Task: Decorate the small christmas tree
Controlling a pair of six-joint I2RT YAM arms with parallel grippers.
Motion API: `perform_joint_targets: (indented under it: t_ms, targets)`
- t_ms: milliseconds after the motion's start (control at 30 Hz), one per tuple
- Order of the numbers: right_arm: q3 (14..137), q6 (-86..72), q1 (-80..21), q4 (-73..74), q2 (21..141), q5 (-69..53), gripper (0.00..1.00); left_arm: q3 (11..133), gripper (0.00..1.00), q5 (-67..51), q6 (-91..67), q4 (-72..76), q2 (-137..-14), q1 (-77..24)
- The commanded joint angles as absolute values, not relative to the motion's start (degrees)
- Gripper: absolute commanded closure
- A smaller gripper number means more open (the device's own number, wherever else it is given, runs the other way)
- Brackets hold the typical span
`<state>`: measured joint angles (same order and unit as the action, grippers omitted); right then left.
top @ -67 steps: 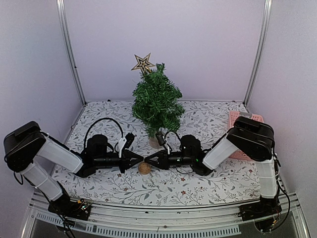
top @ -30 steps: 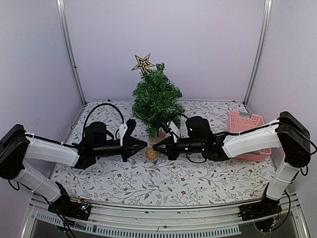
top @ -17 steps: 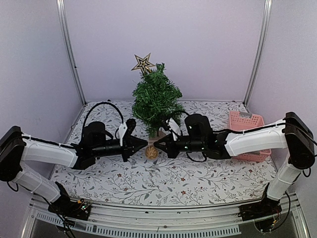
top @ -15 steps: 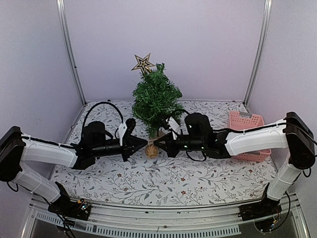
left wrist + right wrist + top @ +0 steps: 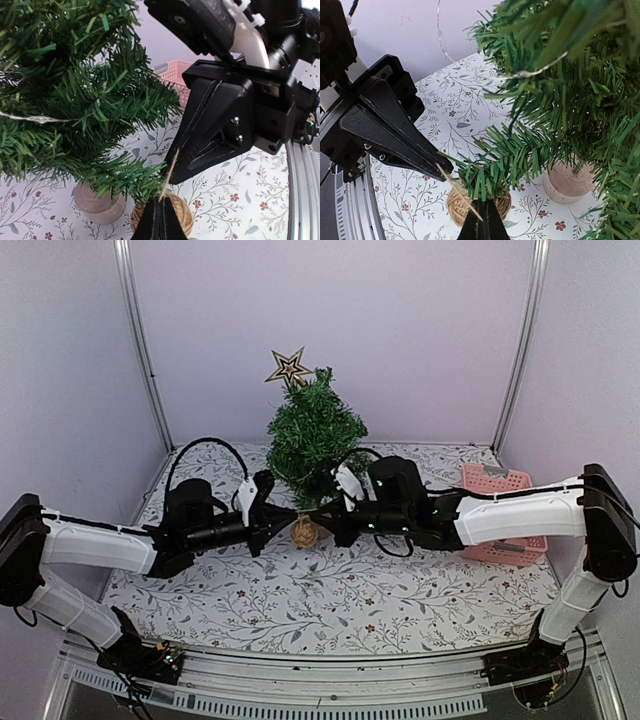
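Note:
The small christmas tree (image 5: 315, 440) stands at the back middle on a round wooden base (image 5: 97, 202), with a wooden star (image 5: 289, 367) at its top. A jute twine ball ornament (image 5: 304, 533) hangs under a low front branch. Its thin twine loop (image 5: 169, 175) runs up between my two gripper tips. My left gripper (image 5: 293, 513) comes in from the left and is shut on one end of the loop. From the right comes my right gripper (image 5: 312, 514), shut on the other end (image 5: 460, 192). In the right wrist view the branch tip lies over the ball (image 5: 455, 207).
A pink basket (image 5: 495, 480) sits at the back right, partly behind my right arm. A thin silvery wire (image 5: 440, 30) hangs through the tree's branches. The floral tablecloth (image 5: 330, 605) covers the table, with metal frame posts at the back corners.
Both grippers have moved up, higher above the table, carrying the twine ball. It now hangs higher, under the low front branch.

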<state>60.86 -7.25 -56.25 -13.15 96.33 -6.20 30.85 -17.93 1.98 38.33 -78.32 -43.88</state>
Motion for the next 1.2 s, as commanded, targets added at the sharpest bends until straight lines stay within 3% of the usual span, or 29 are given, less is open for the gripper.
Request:
perform_joint_targets:
  t_ms: [0, 1000, 1167]
  targets:
    - [63.12, -5.74, -55.82, -9.83, 96.31, -2.52, 1.0, 32.18, 1.0, -15.4, 3.22, 39.46, -77.64, -44.12]
    - [69.91, -5.8, -55.81, -3.08, 101.94, 2.96, 1.0, 34.68, 1.0, -8.3, 3.88, 39.8, -82.72, -43.88]
    - [69.97, -5.8, -55.82, -3.07, 102.43, 2.6, 0.9, 34.41, 1.0, -8.83, 4.3, 39.29, -82.99, -43.86]
